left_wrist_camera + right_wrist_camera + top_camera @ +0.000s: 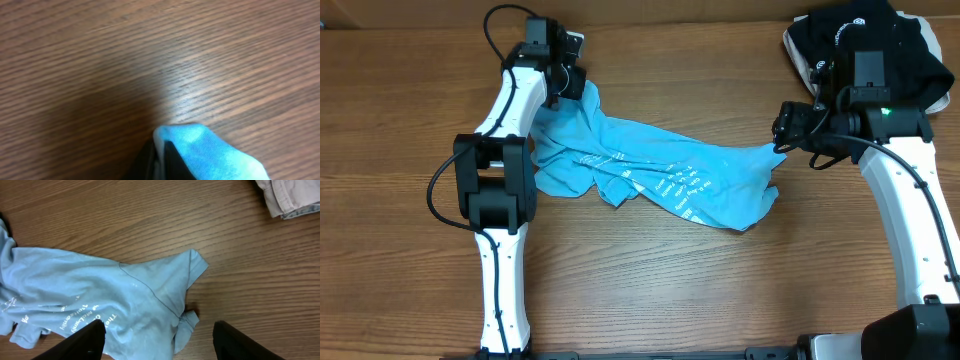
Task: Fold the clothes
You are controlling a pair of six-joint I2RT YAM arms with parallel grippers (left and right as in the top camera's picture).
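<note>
The clothes, a sky-blue T-shirt [660, 175] with white print, lies crumpled across the middle of the table. My left gripper [568, 88] is at its far left corner. In the left wrist view that gripper [161, 144] is shut on a bunched edge of the blue fabric [210, 155], just above the wood. My right gripper [784, 130] hovers over the shirt's right end. In the right wrist view it [157, 327] stands open, its dark fingers [85, 341] either side of a sleeve of the shirt [125, 295] that lies flat below them.
A black garment with white round logos [880, 35] lies at the far right corner, over a white one [798, 62]. A beige folded garment [290, 197] shows at the top right of the right wrist view. Bare wood table [650, 290] lies in front of the shirt.
</note>
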